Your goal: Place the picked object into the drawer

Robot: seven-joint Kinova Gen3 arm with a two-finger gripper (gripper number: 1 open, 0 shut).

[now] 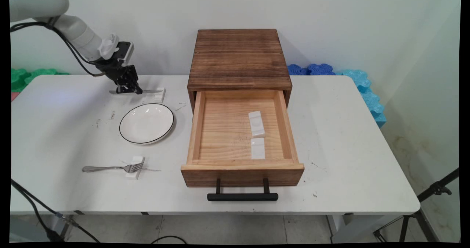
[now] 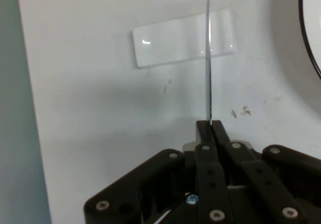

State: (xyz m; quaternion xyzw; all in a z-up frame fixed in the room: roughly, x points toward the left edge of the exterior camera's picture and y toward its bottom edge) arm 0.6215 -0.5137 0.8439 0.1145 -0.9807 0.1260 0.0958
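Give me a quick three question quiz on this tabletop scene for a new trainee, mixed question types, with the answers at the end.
1. True or false: the drawer of the wooden box is pushed fully shut.
2. Multiple choice: the fork has its tines resting on A) the plate, B) a small white rest, C) the drawer handle.
3. Fill in: the gripper has its jaws closed on a ____.

Key
1. False; it is pulled open, with two white rests inside.
2. B, the fork rest, nearer the camera than the plate.
3. Knife, its blade lying across another white rest.
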